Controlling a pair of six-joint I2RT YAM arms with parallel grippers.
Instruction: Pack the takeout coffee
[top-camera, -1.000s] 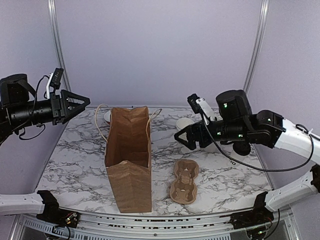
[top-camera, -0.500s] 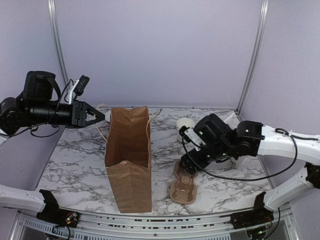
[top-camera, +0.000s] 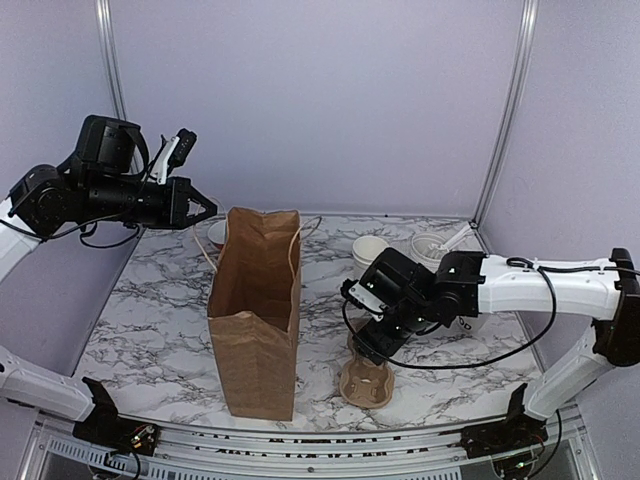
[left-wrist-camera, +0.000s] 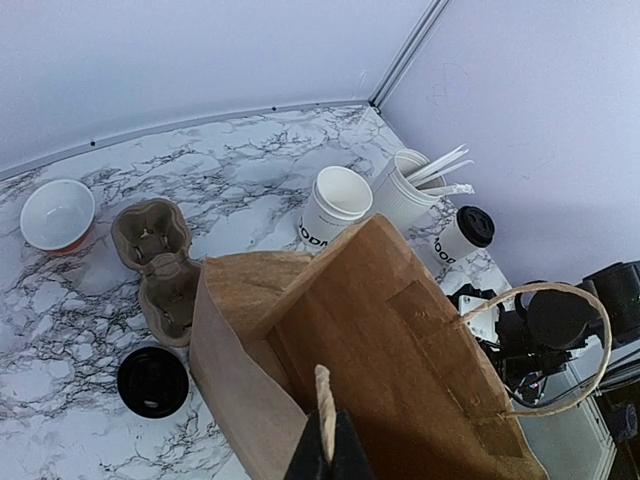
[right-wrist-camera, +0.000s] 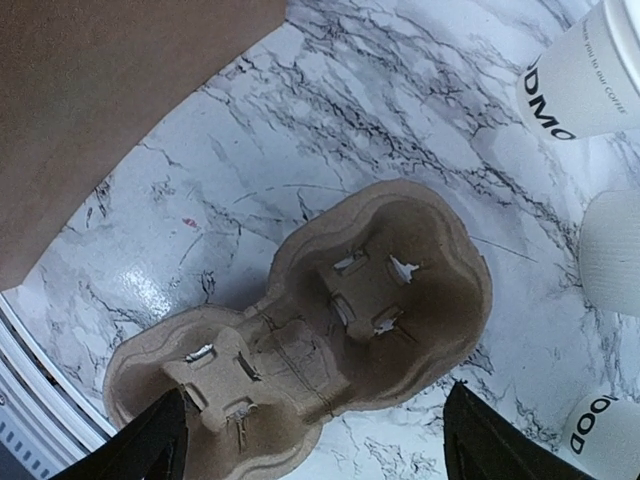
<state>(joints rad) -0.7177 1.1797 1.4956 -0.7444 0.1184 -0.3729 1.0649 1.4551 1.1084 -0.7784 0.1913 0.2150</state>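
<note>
**Left end effector pinches the bag handle; right end effector spread over a cup carrier**

The brown paper bag stands upright on the marble counter, its mouth open. The left end effector sits up by the bag's rear left corner. Its fingers are closed tight on the near twine handle, which runs from the rim straight into the pinch. The bag's other handle arcs free on the far side.

To the right of the bag, the right arm reaches down over a pulp cup carrier lying flat near the front edge. That end effector is wide apart, one finger on either side of the carrier's narrow end, and it holds nothing. The fingertips do not touch the counter.

The takeout coffee cup stands upright toward the right side of the counter with its black lid on top. It is just beside the white tub holding utensils and apart from both end effectors. The stack of white cups stands just beside the tub on the other side.

Behind the bag lie a second cup carrier, a loose black lid flat on the marble near it, and a small white bowl toward the back wall.
</note>
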